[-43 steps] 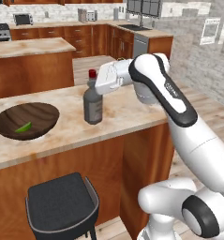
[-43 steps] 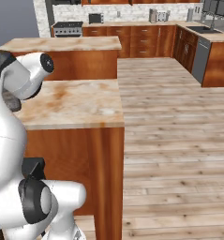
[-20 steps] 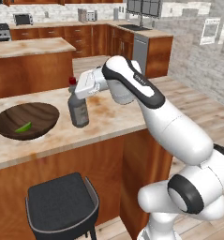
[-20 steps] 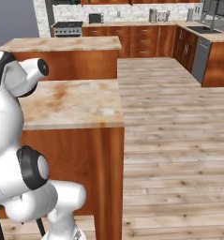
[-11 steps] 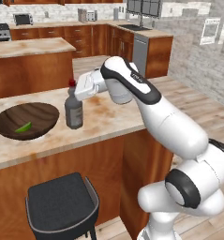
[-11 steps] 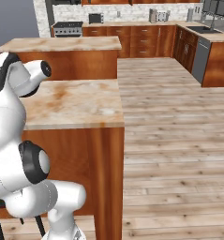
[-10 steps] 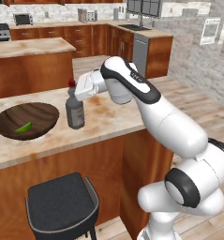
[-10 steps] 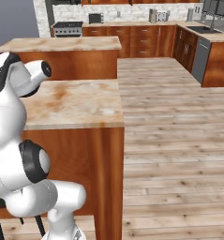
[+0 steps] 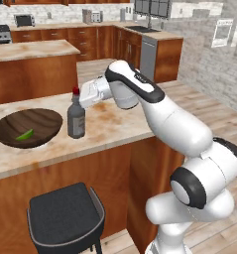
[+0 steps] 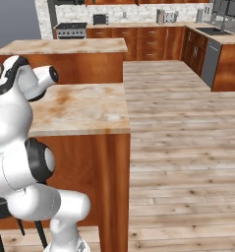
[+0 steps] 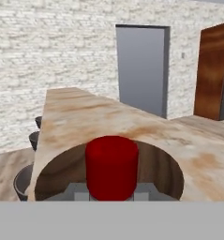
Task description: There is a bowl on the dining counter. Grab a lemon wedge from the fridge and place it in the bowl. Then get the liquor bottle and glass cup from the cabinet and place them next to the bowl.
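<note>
Gripping the liquor bottle [image 9: 76, 120] at the neck, just under its red cap [image 11: 111, 166]: gripper [image 9: 80, 98] jaws narrowed around it, reaching in from 3 o'clock. Bottle stands upright on the dining counter [image 9: 112, 126], base on the marble. Bowl [image 9: 28, 127] sits just beside it at 9 o'clock, nearly touching, with the lemon wedge [image 9: 25, 134] inside. Black stool [image 9: 65, 218] below the counter front at 6 o'clock. Hand view looks over the cap into the bowl.
</note>
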{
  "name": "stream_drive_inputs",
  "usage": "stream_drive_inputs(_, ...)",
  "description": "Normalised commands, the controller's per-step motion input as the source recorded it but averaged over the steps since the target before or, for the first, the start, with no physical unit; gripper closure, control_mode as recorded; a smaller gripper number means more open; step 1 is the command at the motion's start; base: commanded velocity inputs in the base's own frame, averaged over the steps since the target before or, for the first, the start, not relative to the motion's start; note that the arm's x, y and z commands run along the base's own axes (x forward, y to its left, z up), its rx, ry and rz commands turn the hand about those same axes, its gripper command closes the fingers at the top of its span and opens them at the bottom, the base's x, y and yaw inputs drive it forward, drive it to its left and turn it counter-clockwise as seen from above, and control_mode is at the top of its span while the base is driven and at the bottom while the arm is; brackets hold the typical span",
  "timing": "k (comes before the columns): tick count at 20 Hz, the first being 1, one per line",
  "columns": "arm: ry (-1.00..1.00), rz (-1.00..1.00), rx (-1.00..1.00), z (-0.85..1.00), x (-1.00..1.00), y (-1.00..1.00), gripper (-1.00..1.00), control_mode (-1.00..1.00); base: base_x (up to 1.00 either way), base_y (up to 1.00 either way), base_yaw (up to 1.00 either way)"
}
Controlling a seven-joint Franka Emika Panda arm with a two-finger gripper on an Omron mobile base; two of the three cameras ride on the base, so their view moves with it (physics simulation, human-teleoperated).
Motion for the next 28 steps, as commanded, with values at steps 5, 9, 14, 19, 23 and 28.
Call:
stream_drive_inputs(5,0.05,0.06,0.0,-0.1,0.24,0.0,1.0,-1.0,0.0,0.0,0.0)
stream_drive_inputs(9,0.07,0.05,0.0,-0.1,0.31,0.0,1.0,-1.0,0.0,0.0,0.0)
stream_drive_inputs(14,0.01,0.02,0.0,-0.01,0.27,0.02,1.0,-1.0,0.0,0.0,0.0)
stream_drive_inputs(19,0.0,0.0,0.0,0.0,0.07,0.18,1.0,-1.0,0.0,0.0,0.0)
stream_drive_inputs(23,-0.03,0.0,0.0,-0.07,0.03,0.21,1.0,-1.0,0.0,0.0,0.0)
stream_drive_inputs(28,-0.08,0.02,0.0,-0.15,0.0,0.02,-1.0,-1.0,0.0,0.0,0.0)
